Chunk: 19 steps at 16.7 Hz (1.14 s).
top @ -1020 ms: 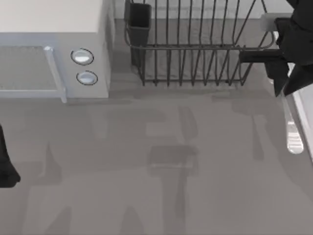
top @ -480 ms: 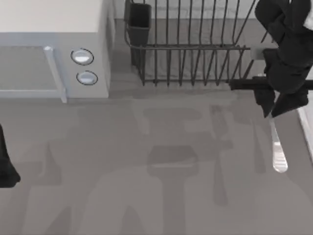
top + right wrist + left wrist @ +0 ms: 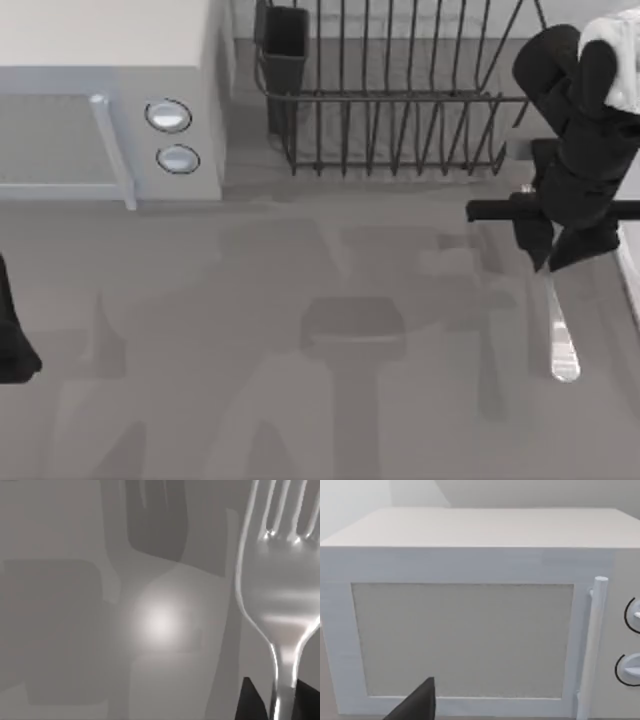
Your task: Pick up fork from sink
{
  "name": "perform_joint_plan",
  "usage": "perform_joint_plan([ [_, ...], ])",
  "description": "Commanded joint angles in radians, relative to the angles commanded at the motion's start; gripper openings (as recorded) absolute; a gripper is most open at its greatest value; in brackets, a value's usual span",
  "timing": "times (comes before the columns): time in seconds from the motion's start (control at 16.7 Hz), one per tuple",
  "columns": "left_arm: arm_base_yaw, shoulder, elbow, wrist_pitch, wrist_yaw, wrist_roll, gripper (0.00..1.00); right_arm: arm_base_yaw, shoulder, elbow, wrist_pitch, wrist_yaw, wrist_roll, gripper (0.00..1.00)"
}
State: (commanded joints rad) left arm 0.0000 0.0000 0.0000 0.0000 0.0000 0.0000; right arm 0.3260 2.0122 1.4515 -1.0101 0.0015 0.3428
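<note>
Gripping: right jaws (image 3: 556,262) closed on the fork (image 3: 562,340); tines hang beyond them above the table (image 3: 300,400)
Left jaws (image 3: 15,345): parked; state unclear

The shiny silver fork (image 3: 560,335) hangs over the grey table in front of the wire rack (image 3: 395,95), tines (image 3: 280,510) toward the rack.

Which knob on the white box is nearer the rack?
The upper knob; it sits closer to the black wire rack end of the table than the lower knob.
</note>
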Motion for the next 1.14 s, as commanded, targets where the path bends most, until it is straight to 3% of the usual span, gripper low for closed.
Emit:
perform_joint_plan([
  [0.78, 0.000, 0.000, 0.000, 0.000, 0.000, 0.000, 1.00, 0.000, 0.000, 0.000, 0.000, 0.000, 0.000, 0.98],
  [1.14, 0.000, 0.000, 0.000, 0.000, 0.000, 0.000, 1.00, 0.000, 0.000, 0.000, 0.000, 0.000, 0.000, 1.00],
])
